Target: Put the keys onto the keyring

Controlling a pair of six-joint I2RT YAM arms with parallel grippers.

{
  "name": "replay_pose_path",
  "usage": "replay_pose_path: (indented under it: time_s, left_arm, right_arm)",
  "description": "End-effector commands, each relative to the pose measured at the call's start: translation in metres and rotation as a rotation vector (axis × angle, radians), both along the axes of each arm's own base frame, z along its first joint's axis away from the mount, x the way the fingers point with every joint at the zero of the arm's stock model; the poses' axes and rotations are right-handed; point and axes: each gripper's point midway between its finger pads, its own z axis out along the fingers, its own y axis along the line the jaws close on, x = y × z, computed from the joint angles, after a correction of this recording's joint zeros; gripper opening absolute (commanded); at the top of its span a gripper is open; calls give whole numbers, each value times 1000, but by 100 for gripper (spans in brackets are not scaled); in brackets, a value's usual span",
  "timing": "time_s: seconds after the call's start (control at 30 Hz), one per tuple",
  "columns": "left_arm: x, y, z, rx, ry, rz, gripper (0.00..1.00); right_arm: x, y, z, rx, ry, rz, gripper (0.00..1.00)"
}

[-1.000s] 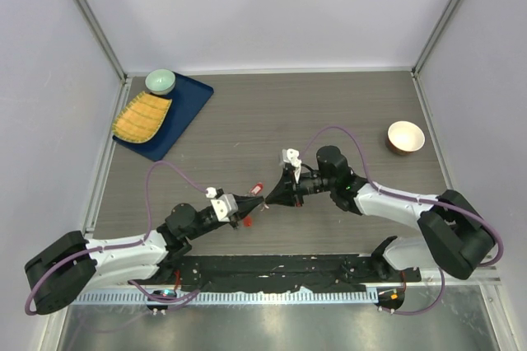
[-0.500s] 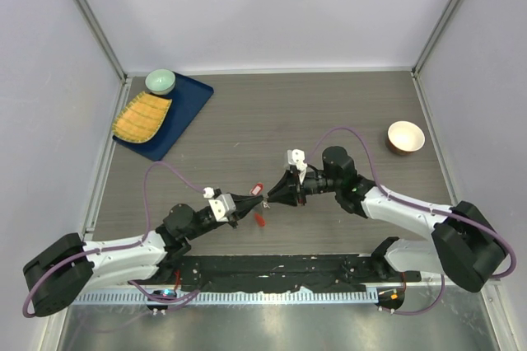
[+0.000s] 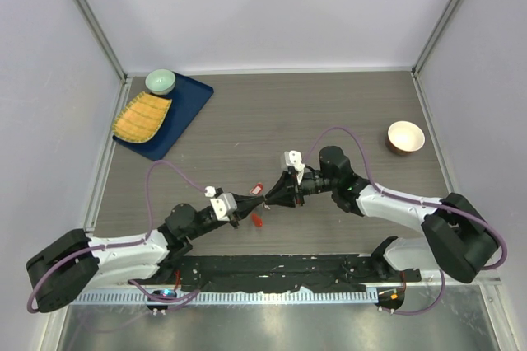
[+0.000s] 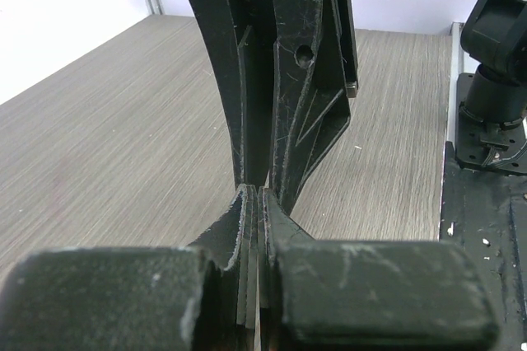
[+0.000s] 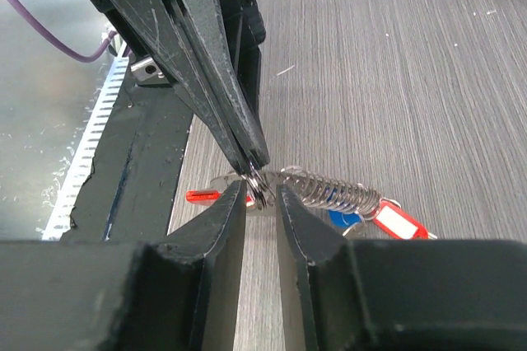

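One keyring (image 5: 329, 190) near mid-table, its end ring clamped in my left end effector (image 5: 254, 170), red-headed key (image 5: 202, 196) just beside, my right end effector (image 5: 262, 192) slightly apart, flanking that ring, grey table (image 5: 412, 79) beneath.

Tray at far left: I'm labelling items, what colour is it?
The tray is dark blue, clearest in the top external view.

A dark blue tray (image 3: 188, 112) lies at the far left corner of the wooden table (image 3: 272, 112). A pale green bowl (image 3: 160, 81) stands on its far end, and a yellow ribbed mat (image 3: 142, 117) lies on its left part. Far to the right of the tray stands a small bowl (image 3: 406, 137), brown outside and cream inside.
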Motion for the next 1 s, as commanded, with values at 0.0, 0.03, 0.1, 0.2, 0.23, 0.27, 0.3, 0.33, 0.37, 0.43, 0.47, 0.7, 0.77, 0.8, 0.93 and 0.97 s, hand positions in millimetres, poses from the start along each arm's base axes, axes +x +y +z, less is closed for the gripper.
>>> replay_pose_path:
  time_s: [0.0, 0.03, 0.1, 0.2, 0.23, 0.27, 0.3, 0.33, 0.37, 0.43, 0.47, 0.7, 0.77, 0.8, 0.93, 0.97]
  left_arm:
    - [0, -4, 39, -119, -64, -14, 0]
    - [0, -5, 39, -119, -64, -13, 0]
    - [1, -4, 40, -129, -62, -8, 0]
    - [1, -3, 41, -135, -67, 0, 0]
    - [3, -1, 43, -145, -69, 11, 0]
    - [3, 0, 42, -145, -69, 18, 0]
    - [4, 2, 43, -150, -74, 24, 0]
    - [5, 4, 45, -157, -77, 36, 0]
    - [5, 5, 45, -159, -79, 40, 0]
    - [5, 6, 46, -158, -83, 44, 0]
    - [5, 6, 46, -154, -84, 43, 0]
    - [15, 15, 20, -52, 33, 119, 6]
    - [15, 18, 17, -24, 51, 131, 15]
    - [15, 23, 14, -10, 63, 146, 18]
    - [12, 33, 6, 27, 86, 164, 24]
    - [16, 37, 3, 38, 97, 197, 25]
  right_arm:
    - [1, 9, 22, 75, -66, 43, 26]
    - [1, 10, 21, 75, -63, 46, 25]
    - [0, 11, 20, 72, -54, 57, 21]
    - [-1, 11, 16, 65, -42, 63, 17]
    - [0, 10, 15, 62, -38, 61, 15]
    - [-1, 10, 15, 60, -39, 63, 14]
    - [-2, 10, 13, 55, -36, 64, 14]
    - [-2, 9, 12, 48, -30, 63, 13]
    - [-2, 9, 11, 47, -28, 63, 12]
    - [-2, 9, 13, 49, -32, 61, 5]
    - [-1, 9, 14, 49, -33, 57, 1]
    - [18, 3, 16, -94, -118, -8, 1]
    - [26, -2, 20, -153, -167, -19, 1]
    - [28, -4, 18, -184, -177, -24, 1]
    - [36, -16, 11, -327, -208, -25, 1]
    - [42, -14, 16, -335, -243, -16, 1]
